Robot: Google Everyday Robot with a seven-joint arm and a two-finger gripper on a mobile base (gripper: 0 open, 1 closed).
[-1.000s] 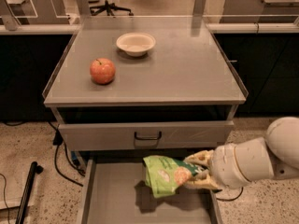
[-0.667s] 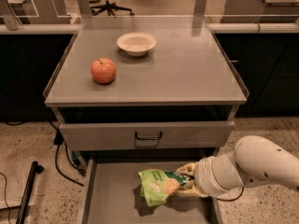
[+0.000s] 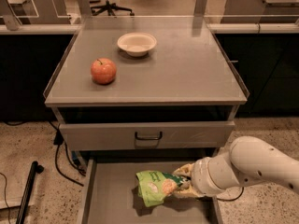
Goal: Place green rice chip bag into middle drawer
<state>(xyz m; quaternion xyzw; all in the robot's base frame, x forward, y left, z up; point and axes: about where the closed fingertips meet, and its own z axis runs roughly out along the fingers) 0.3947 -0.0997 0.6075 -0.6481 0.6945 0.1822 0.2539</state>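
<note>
The green rice chip bag (image 3: 153,187) is a crinkled light-green foil bag with pictures of tan chips. It sits low inside the open middle drawer (image 3: 107,197), near the middle of its grey floor, and casts a shadow under it. My gripper (image 3: 183,182) reaches in from the right on a white arm and is shut on the bag's right end. The fingertips are partly hidden by the bag.
A red apple (image 3: 103,71) and a white bowl (image 3: 136,44) stand on the cabinet top. The closed top drawer front with its black handle (image 3: 148,136) is just above the open drawer. A black pole (image 3: 28,190) and cables lie on the floor at the left.
My gripper has lowered the bag deeper into the drawer and a little to the left. The bag now sits close to the drawer floor.
</note>
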